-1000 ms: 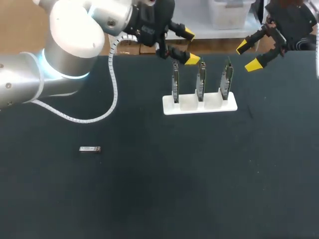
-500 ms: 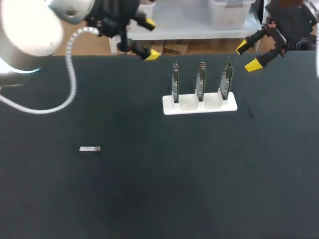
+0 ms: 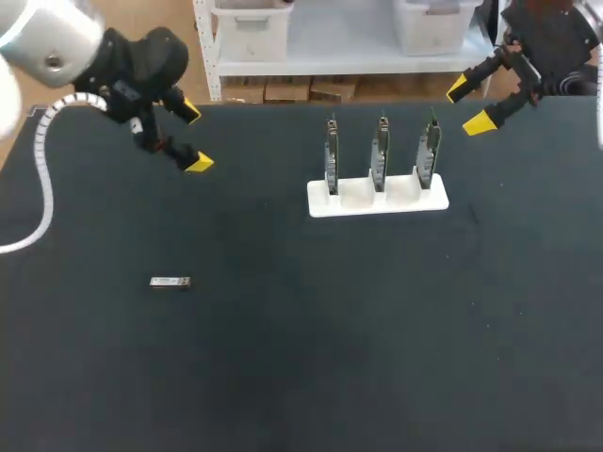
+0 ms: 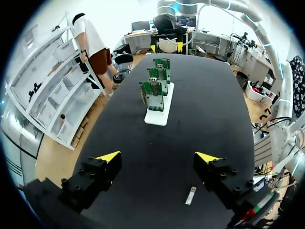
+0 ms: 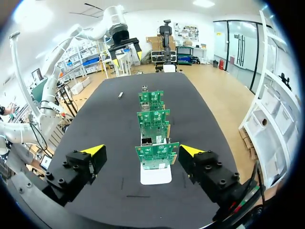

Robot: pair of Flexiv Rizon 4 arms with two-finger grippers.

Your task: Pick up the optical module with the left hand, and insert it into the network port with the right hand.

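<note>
The optical module (image 3: 171, 282) lies flat on the black table (image 3: 301, 377), left of centre in the head view and a little below mid-height, with nothing touching it. In the left wrist view it sits on the cloth just ahead of the left gripper (image 4: 157, 157), nearer to one finger than to the other and clear of both.

Further back, right of centre in the upper half of the head view, a white holder (image 3: 377, 200) carries three green circuit boards standing upright in a row: the left board (image 3: 332, 155), the middle board (image 3: 381, 151) and the right board (image 3: 430, 149). In the right wrist view they line up one behind another ahead of the right gripper (image 5: 142, 150), the closest board (image 5: 157, 156) between its spread fingers without touching either. The ports on the boards can be made out in the right wrist view.

Furthest back, the left gripper (image 3: 195, 138) hangs in the upper left of the frame, well apart from the module, jaws spread and holding nothing. The right gripper (image 3: 468, 105) hangs in the upper right, beside the holder's far end, likewise released and empty.
</note>
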